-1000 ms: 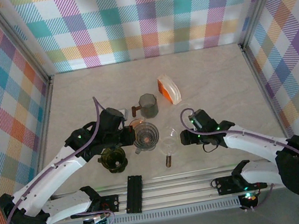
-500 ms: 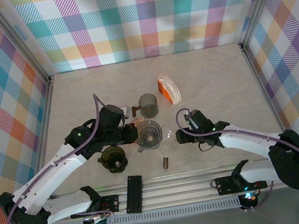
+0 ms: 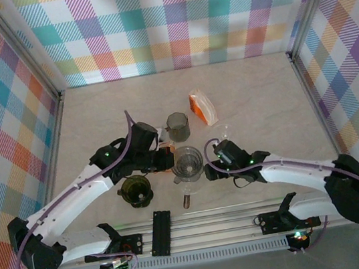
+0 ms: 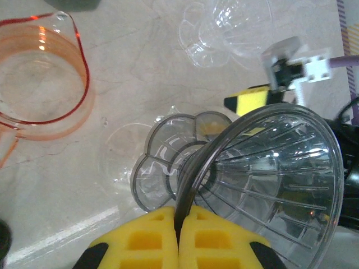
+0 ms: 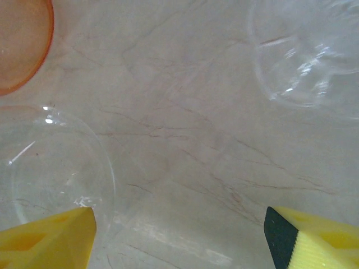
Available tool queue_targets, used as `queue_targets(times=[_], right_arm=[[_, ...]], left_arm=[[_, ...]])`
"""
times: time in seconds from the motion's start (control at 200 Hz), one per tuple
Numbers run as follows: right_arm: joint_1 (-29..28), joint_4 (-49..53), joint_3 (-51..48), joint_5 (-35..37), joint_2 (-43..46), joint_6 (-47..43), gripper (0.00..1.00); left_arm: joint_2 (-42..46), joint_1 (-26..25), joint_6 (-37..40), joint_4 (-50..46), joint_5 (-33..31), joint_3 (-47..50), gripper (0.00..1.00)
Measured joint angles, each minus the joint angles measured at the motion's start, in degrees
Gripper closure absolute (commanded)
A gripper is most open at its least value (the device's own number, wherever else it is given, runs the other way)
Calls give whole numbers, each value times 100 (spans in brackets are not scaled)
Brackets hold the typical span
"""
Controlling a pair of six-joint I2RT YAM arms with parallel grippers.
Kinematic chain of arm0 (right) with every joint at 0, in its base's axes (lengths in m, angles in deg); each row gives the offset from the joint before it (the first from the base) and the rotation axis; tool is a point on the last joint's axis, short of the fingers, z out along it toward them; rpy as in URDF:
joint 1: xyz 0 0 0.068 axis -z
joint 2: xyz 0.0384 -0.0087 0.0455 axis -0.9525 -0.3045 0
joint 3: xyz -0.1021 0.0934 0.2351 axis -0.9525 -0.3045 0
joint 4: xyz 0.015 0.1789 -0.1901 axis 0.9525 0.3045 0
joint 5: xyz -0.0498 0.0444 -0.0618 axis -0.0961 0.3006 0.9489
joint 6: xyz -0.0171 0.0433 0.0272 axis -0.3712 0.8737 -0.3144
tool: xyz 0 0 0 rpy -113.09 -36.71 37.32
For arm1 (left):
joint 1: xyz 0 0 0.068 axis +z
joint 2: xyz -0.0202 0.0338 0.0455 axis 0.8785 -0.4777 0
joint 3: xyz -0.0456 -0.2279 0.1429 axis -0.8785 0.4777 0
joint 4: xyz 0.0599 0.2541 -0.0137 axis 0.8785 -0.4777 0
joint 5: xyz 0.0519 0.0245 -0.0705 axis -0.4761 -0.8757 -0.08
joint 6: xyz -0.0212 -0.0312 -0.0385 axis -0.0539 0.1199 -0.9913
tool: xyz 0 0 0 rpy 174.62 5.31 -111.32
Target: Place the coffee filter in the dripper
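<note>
Marble-look surface between checked walls, from above: your left gripper (image 3: 167,158) has carried the dripper (image 3: 187,162) a little to the right, and your right gripper (image 3: 208,169) has come in just beside it. The filter pack (image 3: 202,106) lies at the far side, well apart from both.

From the left wrist, you see the pads (image 4: 146,246) pressed together on the rim of the dripper.

From the right wrist, the fingers (image 5: 47,235) now stand wider, with bare surface between them. I judge that no filter is fetched yet, so you must still reach the pack.
</note>
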Motion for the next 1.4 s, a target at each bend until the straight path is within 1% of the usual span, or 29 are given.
queue_targets(times=[0.195, 0.36, 0.58, 0.945, 1.015, 1.205, 1.25, 1.35, 1.4], right_arm=[[39, 660, -4, 619, 1204, 92, 15], [44, 1257, -37, 883, 1792, 168, 15], [44, 1703, -63, 1043, 2022, 229, 13], [44, 1856, -63, 1121, 1998, 234, 11], [44, 1853, -63, 1130, 1998, 236, 11], [44, 1871, -63, 1132, 1998, 280, 10], [44, 1871, -63, 1132, 1989, 299, 10], [44, 1873, -63, 1132, 1963, 343, 9], [44, 1875, -63, 1132, 1963, 345, 9]], left_arm=[[-332, 0, -37, -68, 98, -166, 100], [-479, 33, -37, -175, 94, -321, 100], [-483, 160, -37, -376, 92, -321, 100], [-516, 216, -37, -498, 101, -321, 100], [-525, 216, -35, -485, 120, -323, 89], [-608, 223, -63, -358, 264, -323, 78], [-621, 223, -61, -332, 299, -321, 71], [-625, 223, -90, -330, 326, -321, 52], [-625, 223, -90, -330, 326, -321, 45]])
